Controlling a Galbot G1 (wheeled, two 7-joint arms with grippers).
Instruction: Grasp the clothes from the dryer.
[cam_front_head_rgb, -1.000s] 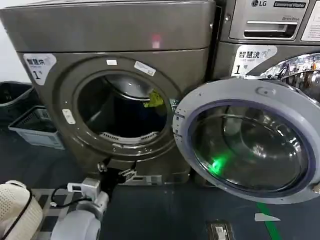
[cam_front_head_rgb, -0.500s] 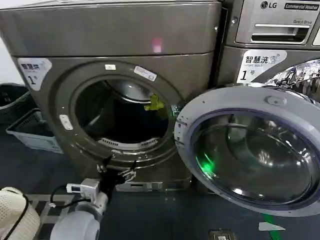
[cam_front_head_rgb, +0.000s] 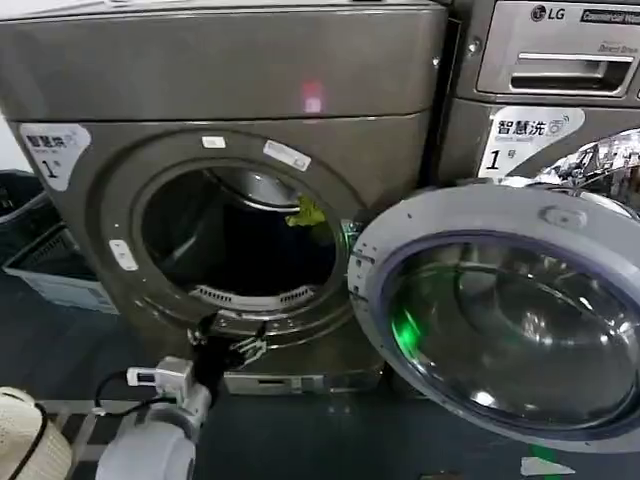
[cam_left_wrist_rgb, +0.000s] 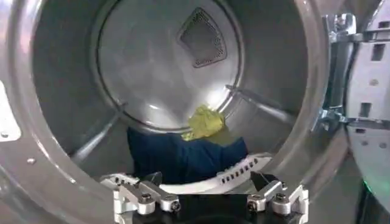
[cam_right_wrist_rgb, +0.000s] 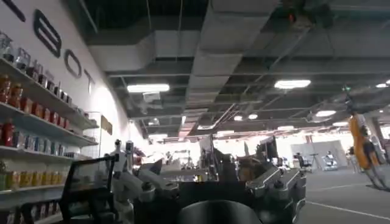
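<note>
One small yellow-green piece of clothes (cam_front_head_rgb: 306, 212) lies inside the dryer (cam_front_head_rgb: 230, 90), and from the head view I see it toward the right side of the round drum mouth, deep in the dark opening. Through the left wrist camera the clothes (cam_left_wrist_rgb: 205, 123) rest at the bottom of the drum against the back wall, on top of a dark blue piece of fabric (cam_left_wrist_rgb: 183, 159) that spreads across the drum floor. A grey mesh vent (cam_left_wrist_rgb: 202, 38) sits high on the drum's back wall, and raised ribs run along the drum sides.

My left gripper (cam_front_head_rgb: 232, 345) hangs low in front of the dryer, just below the lower rim of the porthole and outside the drum. In the left wrist view the left gripper (cam_left_wrist_rgb: 210, 196) has its fingers spread wide apart with nothing between them, well apart from the clothes. The dryer door (cam_front_head_rgb: 500, 310) is swung fully open to the right, its glass facing me, and it covers the lower part of the neighbouring machine (cam_front_head_rgb: 550, 80) with the silver drawer panel. A grey basket (cam_front_head_rgb: 55, 275) stands on the floor to the left of the dryer.

My right gripper (cam_right_wrist_rgb: 210, 189) points away at a room with shelves (cam_right_wrist_rgb: 36, 122) of bottles along one wall; I see its fingers parted and holding nothing.
</note>
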